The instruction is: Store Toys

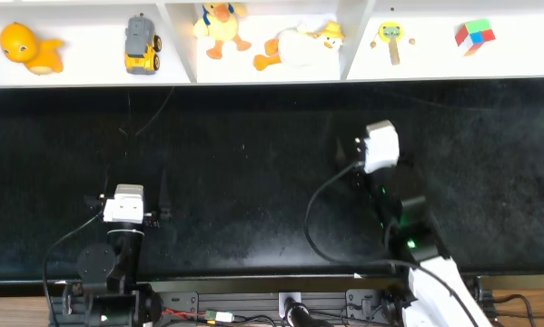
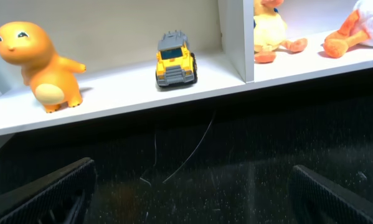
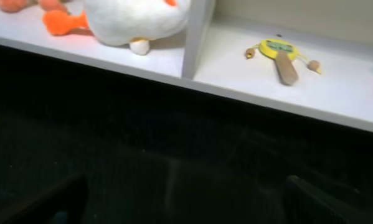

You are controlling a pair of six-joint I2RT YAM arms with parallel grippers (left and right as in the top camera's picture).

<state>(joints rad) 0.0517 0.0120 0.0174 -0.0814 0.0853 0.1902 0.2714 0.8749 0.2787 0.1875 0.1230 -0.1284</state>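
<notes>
Toys, six, all kept in a white shelf (image 1: 272, 74) that is run along the upper edge of the top view and is split by two dividers into three compartments

Left compartment: an orange dinosaur figure (image 1: 31, 47) is stood upright at the upper left of the frame, and a yellow toy truck (image 1: 142, 45) is parked beside it, apart from it

Middle compartment: a yellow duck plush (image 1: 221, 27) is seated upright; a white duck plush (image 1: 294, 45) is laid just beside it, orange feet turned toward the yellow one

Right compartment: a small rattle drum (image 1: 391, 38) with a wooden handle is laid flat, and a multicoloured cube (image 1: 474, 36) is set at the upper right, apart from it

Black tabletop (image 1: 253, 173): spread below the shelf, across the middle of the frame

Left end effector (image 2: 192, 167): held at the lower left of the top view, fingers spread wide, tabletop seen between them

Right end effector (image 3: 186, 180): held right of centre, nearer the shelf, fingers likewise spread wide over the tabletop
</notes>
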